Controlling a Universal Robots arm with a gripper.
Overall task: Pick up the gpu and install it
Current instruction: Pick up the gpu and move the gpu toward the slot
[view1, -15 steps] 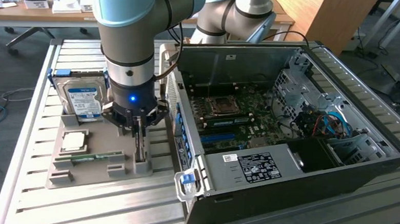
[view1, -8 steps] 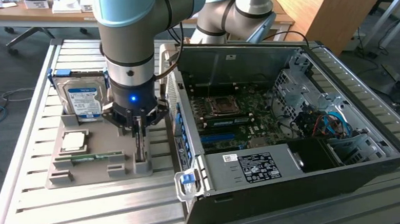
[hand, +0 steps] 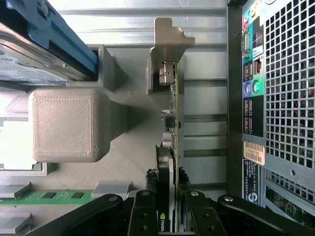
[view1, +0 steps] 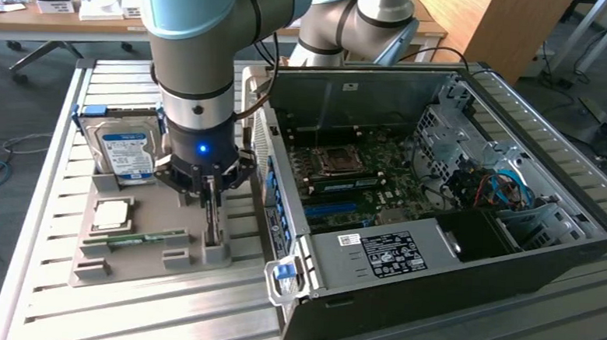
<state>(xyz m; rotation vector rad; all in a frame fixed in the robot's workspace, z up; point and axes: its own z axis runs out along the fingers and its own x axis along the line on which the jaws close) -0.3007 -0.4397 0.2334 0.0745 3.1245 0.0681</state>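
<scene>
The gpu stands on edge in its slot of the grey fixture, its green board and black cooler seen edge-on and its pale end bracket at the far end. My gripper is down over the card's near end, one finger on each face, shut on it. In the exterior view the gripper reaches down to the gpu between the fixture's posts, beside the open computer case.
The grey fixture also holds a silver hard drive with a blue label, a narrow green memory stick and a square chip. The case's rear panel stands close beside the card. Inside lies the motherboard.
</scene>
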